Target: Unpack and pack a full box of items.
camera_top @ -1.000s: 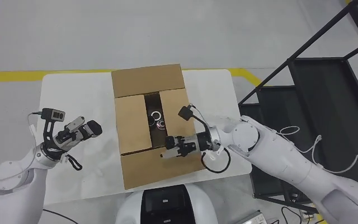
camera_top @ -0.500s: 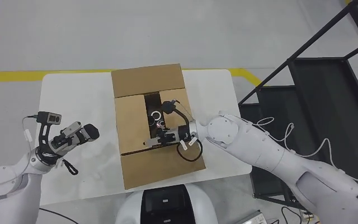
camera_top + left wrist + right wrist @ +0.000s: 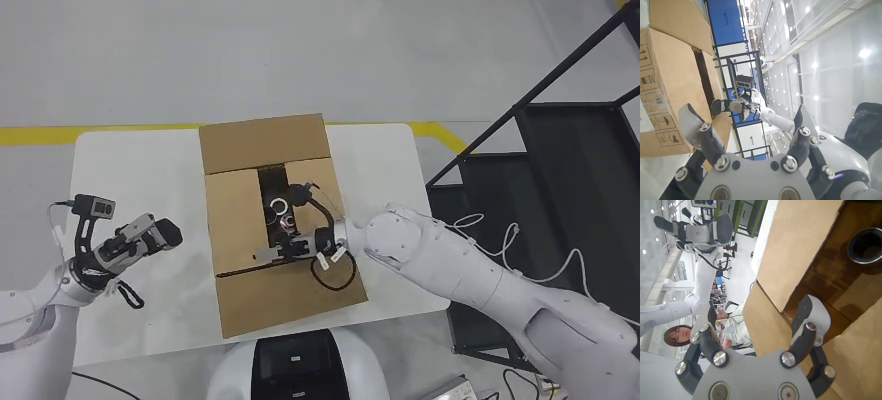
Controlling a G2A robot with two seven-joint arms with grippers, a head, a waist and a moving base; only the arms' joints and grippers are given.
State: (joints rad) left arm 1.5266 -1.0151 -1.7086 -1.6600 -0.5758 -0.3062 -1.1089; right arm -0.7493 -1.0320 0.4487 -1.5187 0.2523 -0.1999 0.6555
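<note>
Grey floor (image 3: 300, 50), yellow line (image 3: 100, 133) across; white table (image 3: 150, 170); black metal steps (image 3: 570, 150) beside; ceiling lamps (image 3: 815, 65) lit

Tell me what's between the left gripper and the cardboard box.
The stretch is bare: in the top view, plain white table lies between the left gripper and the cardboard box.

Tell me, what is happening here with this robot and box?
The robot is working on a cardboard box on the table. Its right gripper, open, is at the near end of the gap between the side flaps, straddling one flap's corner. A round black item lies inside. The left gripper, open and empty, hovers beside the box.
</note>
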